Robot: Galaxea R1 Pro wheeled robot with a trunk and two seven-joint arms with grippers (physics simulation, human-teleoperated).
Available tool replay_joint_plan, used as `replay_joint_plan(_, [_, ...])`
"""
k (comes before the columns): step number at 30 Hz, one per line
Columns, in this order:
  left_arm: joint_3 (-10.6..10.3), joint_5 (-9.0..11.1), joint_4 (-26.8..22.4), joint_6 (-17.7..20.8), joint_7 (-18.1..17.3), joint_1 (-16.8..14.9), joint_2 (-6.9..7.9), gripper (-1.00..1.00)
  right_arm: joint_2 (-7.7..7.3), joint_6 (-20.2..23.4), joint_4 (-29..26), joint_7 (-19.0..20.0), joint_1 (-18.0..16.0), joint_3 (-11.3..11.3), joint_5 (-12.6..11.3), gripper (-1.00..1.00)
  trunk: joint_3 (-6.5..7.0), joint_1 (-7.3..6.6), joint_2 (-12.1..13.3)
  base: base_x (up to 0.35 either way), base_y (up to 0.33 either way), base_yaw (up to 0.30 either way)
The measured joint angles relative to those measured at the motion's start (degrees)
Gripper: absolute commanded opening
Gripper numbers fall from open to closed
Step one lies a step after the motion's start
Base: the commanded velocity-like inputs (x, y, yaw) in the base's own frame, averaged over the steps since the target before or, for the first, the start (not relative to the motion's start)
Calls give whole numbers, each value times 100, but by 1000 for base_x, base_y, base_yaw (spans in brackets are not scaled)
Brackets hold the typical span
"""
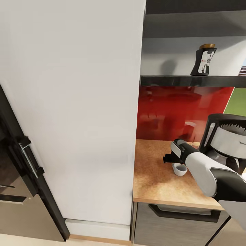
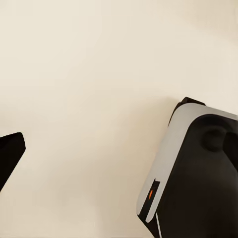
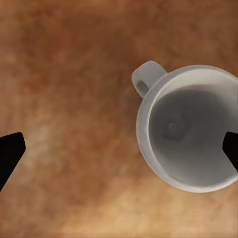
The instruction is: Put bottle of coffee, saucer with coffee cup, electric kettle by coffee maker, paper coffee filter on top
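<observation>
Fingers (image 3: 11, 151) of my right gripper (image 1: 168, 159) were spread wide over the coffee cup (image 3: 189, 127), holding nothing; in the right wrist view one dark tip sat out over bare cork while the other lay at the cup's far rim, so the cup was off-centre between them, its handle turned toward the open side. I judged that I had hung the hand straight above it, pointing down, to line up a grasp on the rim. In the head view the cup (image 1: 179, 169) stood upright on the bench (image 1: 153, 184), just to the left of the coffee maker (image 1: 227, 140), which was at the bench's right end against the red backsplash (image 1: 164, 109). I could not make out a saucer under or beside the cup. The bottle of coffee (image 1: 204, 60) was up on the kitchen shelf (image 1: 191, 80), so that step was not yet done. Of my left gripper, one dark tip (image 2: 10, 153) showed against a plain pale surface beside part of my own body (image 2: 198, 173); I cannot tell how far it was open.
</observation>
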Motion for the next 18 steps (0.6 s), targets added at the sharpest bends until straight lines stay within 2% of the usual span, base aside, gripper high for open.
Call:
replay_joint_plan(7, [2, 0, 0, -7, 0, 0, 0, 100, 1, 2, -2, 0, -1, -6, 0, 100, 0, 0, 0, 0, 0, 0])
replay_joint_plan(18, [6, 0, 0, 21, 0, -2, 0, 100, 1, 3, 3, 0, 1, -5, 0, 100, -198, 241, -440, 0, 0, 0])
